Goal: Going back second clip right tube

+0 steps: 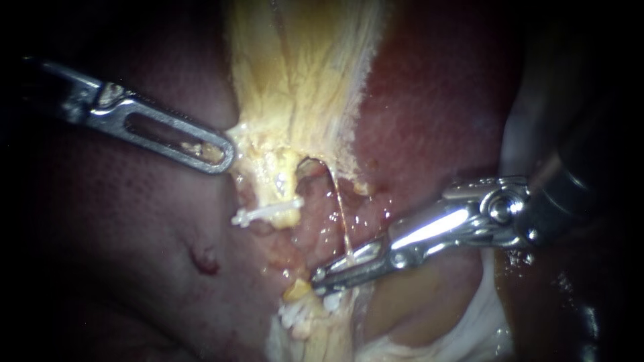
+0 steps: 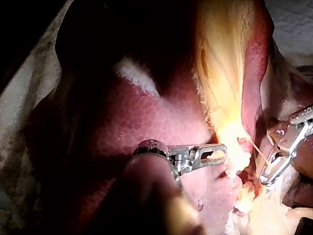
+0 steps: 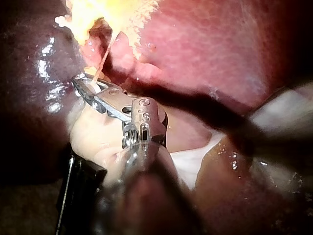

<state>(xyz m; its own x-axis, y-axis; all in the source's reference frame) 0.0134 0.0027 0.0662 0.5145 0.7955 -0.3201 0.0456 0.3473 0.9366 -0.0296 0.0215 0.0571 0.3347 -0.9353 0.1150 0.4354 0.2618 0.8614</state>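
1. Nearest the camera, the right instrument [image 1: 322,278] enters from the right edge of the endoscope view. Its shiny wrist sits at middle right and its jaws reach down and left to lower centre. The jaws stand narrowly apart with a thin dark gap between them.
2. The right tube [image 1: 341,209], a thin pale strand, drops from a small arch at the centre of the frame and meets those jaws partway along. I cannot tell whether it passes between them or only lies against them.
3. Just below the jaw tips, at bottom centre, white clips [image 1: 298,314] sit on pale tissue.
4. Left of centre, a single white clip [image 1: 265,214] crosses a yellowish stub.
5. Farther back, the left instrument [image 1: 225,155] comes in from the upper left. Its windowed jaws are closed on the pale yellow tissue [image 1: 302,80], which shows through the window.
6. Behind everything lies the dark red liver [image 1: 436,100].
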